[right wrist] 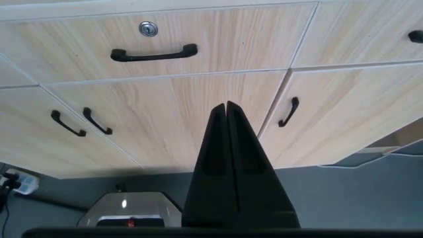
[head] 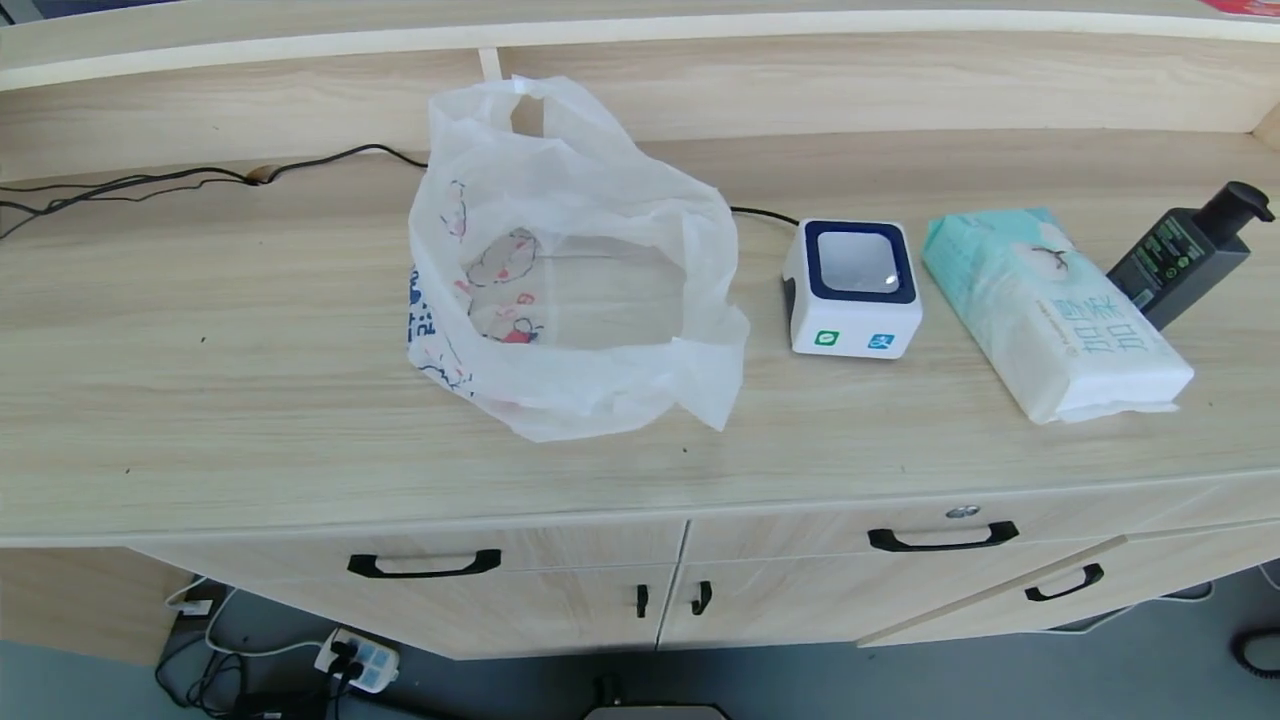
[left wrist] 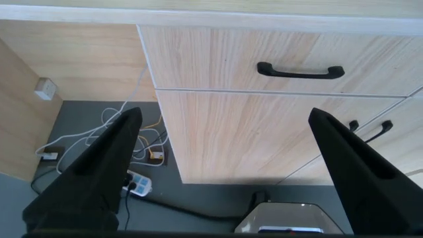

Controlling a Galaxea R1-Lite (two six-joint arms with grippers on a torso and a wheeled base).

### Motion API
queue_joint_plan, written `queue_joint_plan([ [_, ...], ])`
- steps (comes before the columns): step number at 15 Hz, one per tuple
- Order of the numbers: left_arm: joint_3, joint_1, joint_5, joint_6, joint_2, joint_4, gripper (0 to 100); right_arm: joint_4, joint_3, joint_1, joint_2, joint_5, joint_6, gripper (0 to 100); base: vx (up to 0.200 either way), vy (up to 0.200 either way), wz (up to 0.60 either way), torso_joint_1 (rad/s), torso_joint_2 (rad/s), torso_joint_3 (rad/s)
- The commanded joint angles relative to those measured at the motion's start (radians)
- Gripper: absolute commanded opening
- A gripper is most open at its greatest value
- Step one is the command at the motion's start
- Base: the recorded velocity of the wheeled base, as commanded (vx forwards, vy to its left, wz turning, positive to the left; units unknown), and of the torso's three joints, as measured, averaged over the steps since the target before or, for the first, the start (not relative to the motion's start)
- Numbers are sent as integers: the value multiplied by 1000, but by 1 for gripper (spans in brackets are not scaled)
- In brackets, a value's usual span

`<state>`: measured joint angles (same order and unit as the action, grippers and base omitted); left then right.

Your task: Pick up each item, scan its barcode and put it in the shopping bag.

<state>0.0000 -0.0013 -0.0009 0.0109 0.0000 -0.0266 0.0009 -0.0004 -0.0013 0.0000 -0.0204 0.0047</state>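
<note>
A light wood counter is spread across the frame, w/ a raised ledge along the top and drawer fronts below. The shopping bag is set at centre, mouth open upward but slumped and creased, w/ nothing seen inside. The scanner is placed just right of it, window facing up. The tissue pack is laid flat further right. The pump bottle is found at the right edge, just beside the pack's far end; contact can't be told. Nothing is bagged yet.

In the wrist views both arms are held low, facing the drawer fronts. The left gripper is spread wide w/ nothing between its fingers. The right gripper is pressed fully closed on nothing.

Likely trouble, as judged:
- The counter lip or the drawer handles may be struck if the arms are brought in too low over the edge.
- The right gripper must be opened before any approach. Otherwise the pack gets shoved and the bottle beside it may be toppled.
- The pack is soft and broad, so it may be crumpled by a pinch or lost mid-carry.
- No barcode is seen on either item's visible face, so a scan may be missed if the wrong side is presented.
- The bag is thin film w/ no support. Its rim may be folded shut, or the bag dragged, by an item lowered off-centre.
</note>
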Motion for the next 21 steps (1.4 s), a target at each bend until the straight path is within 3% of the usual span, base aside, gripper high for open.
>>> queue_joint_plan([
  [1,0,0,1,0,2,1,100,-1,0,0,0,0,-6,0,0,0,0,0,0,0],
  [3,0,0,1,-2,2,1,100,-4,0,0,0,14,-34,0,0,0,0,0,0,0],
  [5,0,0,1,0,2,1,100,-18,-87,1,54,122,-81,0,0,0,0,0,0,0],
  [9,0,0,1,3,2,2,100,-27,-409,15,535,160,-78,0,0,0,0,0,0,0],
  [12,0,0,1,1,2,2,100,-88,-570,40,798,226,-45,0,0,0,0,0,0,0],
  [16,0,0,-1,6,2,4,100,-15,-828,56,1075,300,-74,0,0,0,0,0,0,0],
  [21,0,0,-1,4,2,2,100,-18,-986,-11,1361,358,-77,0,0,0,0,0,0,0],
])
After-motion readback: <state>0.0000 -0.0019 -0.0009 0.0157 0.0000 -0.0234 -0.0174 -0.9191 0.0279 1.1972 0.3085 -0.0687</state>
